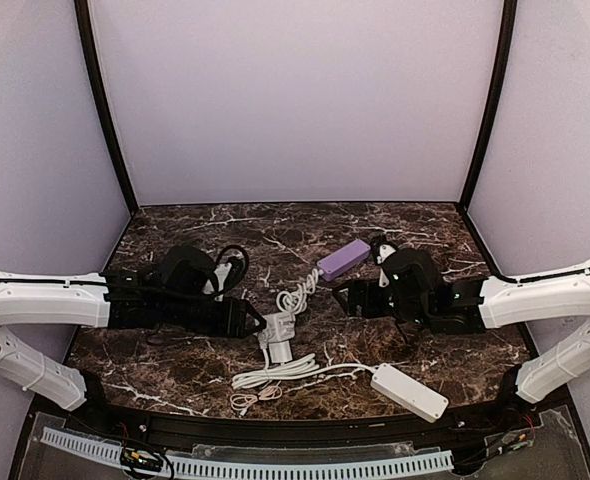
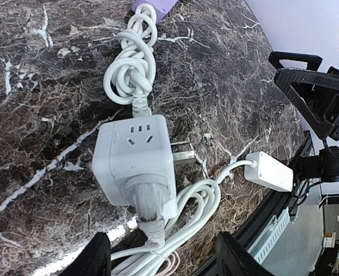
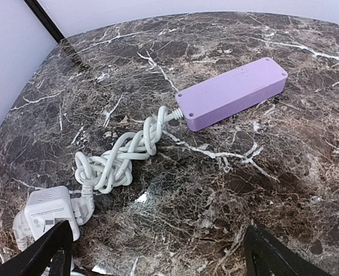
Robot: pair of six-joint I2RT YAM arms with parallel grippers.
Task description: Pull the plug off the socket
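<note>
The socket [image 2: 132, 158], a small white cube [image 1: 279, 325], lies near the table's middle. The plug [image 2: 147, 202] sits pushed into the cube's near face, and its thick white cord [image 2: 207, 201] loops away to the long white power strip [image 2: 269, 171]. My left gripper [image 2: 166, 260] is open just short of the plug, its black fingers [image 2: 95, 257] standing wide on either side of the cord and touching nothing. My right gripper [image 3: 158, 259] hangs open over bare marble, right of the cube [image 3: 47, 211], with nothing between its fingers.
A second plug [image 2: 141, 108] enters the cube's far face; its knotted cord [image 3: 120, 161] leads to a purple power strip [image 3: 232, 95]. Bare metal prongs [image 2: 184, 152] stick out of the cube's right side. The white power strip [image 1: 408, 392] lies by the front edge. A thin pinkish cable [image 1: 255, 398] lies nearby.
</note>
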